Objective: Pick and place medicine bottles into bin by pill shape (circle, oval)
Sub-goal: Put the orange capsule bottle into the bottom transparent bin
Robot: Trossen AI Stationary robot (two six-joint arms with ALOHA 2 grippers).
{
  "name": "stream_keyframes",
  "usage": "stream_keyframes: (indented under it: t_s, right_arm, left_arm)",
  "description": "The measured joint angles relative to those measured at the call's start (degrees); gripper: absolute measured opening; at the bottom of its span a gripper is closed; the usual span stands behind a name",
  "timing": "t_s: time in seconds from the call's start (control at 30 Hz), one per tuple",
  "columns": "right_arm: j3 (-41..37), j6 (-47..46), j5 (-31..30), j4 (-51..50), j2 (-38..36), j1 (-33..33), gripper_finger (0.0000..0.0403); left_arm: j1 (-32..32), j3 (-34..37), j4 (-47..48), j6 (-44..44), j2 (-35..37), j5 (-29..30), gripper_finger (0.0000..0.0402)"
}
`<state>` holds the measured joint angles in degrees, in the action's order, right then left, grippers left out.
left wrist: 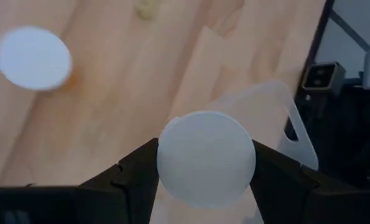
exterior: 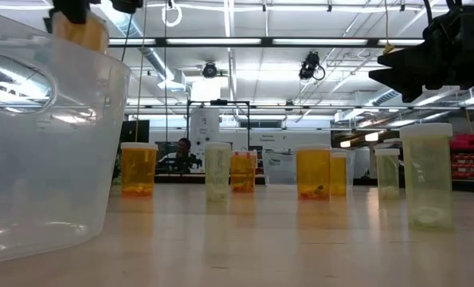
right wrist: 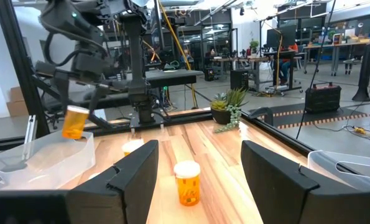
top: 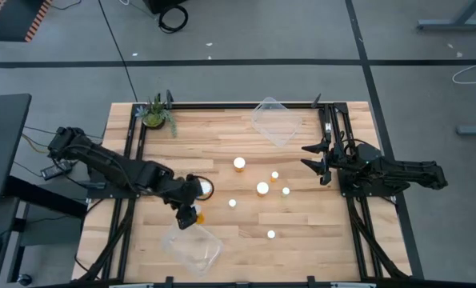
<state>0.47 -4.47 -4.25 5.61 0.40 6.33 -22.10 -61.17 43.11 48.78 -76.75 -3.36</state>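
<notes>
Left gripper (top: 189, 214) hangs at the near-left of the table, its fingers pinched on a medicine bottle (left wrist: 206, 157) — the white cap fills the gap between them in the left wrist view, held squarely on both sides. From the right wrist view the bottle rides well clear of the tabletop, amber body hanging down and tilted a little.

You are at the carry-and-drop step, by my reading. The near bin (top: 192, 247) lies just beside and toward the table's front edge from the claw; its rim shows directly beyond the cap in the wrist view. Bring the bottle fully over the bin's open mouth before you let go, keep it above the wall as you cross, and lower it some so it doesn't bounce out.

Right gripper (top: 319, 158) waits at the right side with fingers spread, empty.

Other bottles (top: 262, 188) stand loose mid-table, well apart from the left claw — one (top: 206, 189) sits close behind it, so mind the arm.
</notes>
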Motion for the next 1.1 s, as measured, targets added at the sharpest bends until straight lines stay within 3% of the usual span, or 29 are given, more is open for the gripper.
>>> stream_keyframes:
  t_s: [0.33, 0.67, 1.1]
  right_arm:
    - [0.0, 0.0, 0.0, 0.0, 0.0, -0.02, 0.0237]
    - [0.0, 0.0, 0.0, 0.02, -0.02, 0.0, 0.0237]
    - [-0.01, 0.0, -0.02, -0.13, -0.02, 0.0, 0.0237]
  left_arm:
    - [-6.88, 0.02, -1.4, 10.88, -0.38, 2.58, 0.0228]
    - [-11.2, 0.04, -17.1, 16.52, -4.82, 2.63, 0.0229]
    - [-13.73, 0.04, -25.88, 21.07, -7.37, 2.39, 0.0225]
